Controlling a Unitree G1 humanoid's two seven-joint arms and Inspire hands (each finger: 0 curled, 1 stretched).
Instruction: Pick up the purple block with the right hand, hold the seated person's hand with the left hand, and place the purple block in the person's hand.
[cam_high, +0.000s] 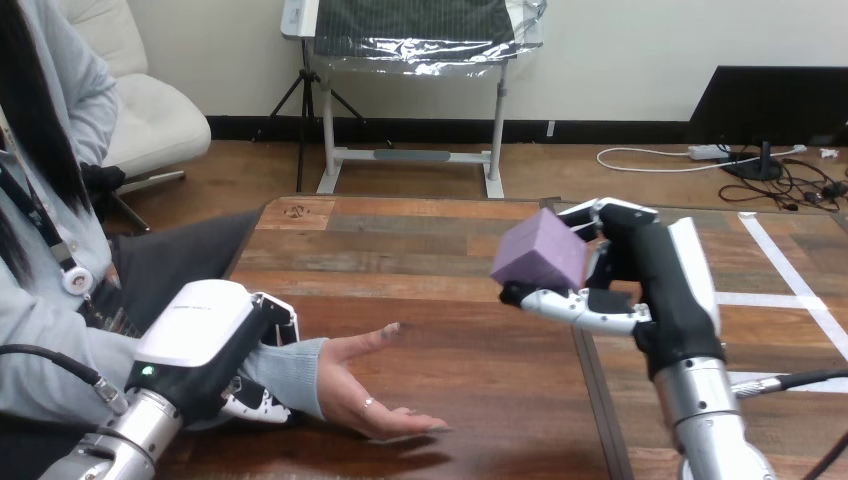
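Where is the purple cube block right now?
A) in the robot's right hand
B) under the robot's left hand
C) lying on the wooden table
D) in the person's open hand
A: the purple cube block sits between the thumb and fingers of the robot's right hand, apart from the person's hand, which lies open.

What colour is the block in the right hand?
Plain purple, no pattern. Head view shows the purple block pinched in the right hand.
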